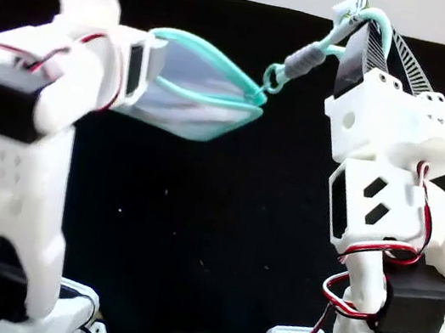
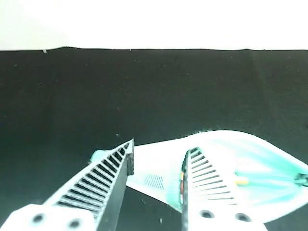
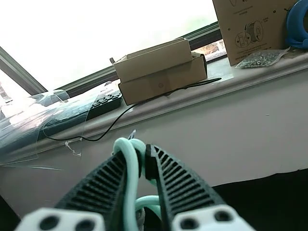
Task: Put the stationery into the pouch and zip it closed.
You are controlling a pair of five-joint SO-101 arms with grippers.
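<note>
The left gripper (image 1: 141, 66) (image 2: 159, 149) is part open at one end of the pouch (image 1: 194, 84) (image 2: 231, 154), its ribbed fingers (image 2: 103, 180) standing apart with the clear wall in view between them. The rest of the pouch stretches away from this gripper towards the other arm. Its two teal edges bow apart along the top (the mouth looks open rather than zipped). Through the wall, beyond the fingers, a thin item with a yellow tip (image 2: 240, 181) lies inside.

The right gripper (image 1: 363, 27) (image 3: 135, 147) is clamped tight on a teal cord (image 1: 330, 43) (image 3: 129, 163), which passes between its fingertips. From this grip the cord runs down through a grey sleeve (image 1: 304, 60) to the far tip of the pouch, so the pouch hangs between the two grippers.

Below both grippers lies a black cloth (image 1: 217, 243) (image 2: 144, 86). Past the right gripper, cardboard boxes (image 3: 159, 70) sit on a window sill (image 3: 250, 72).
</note>
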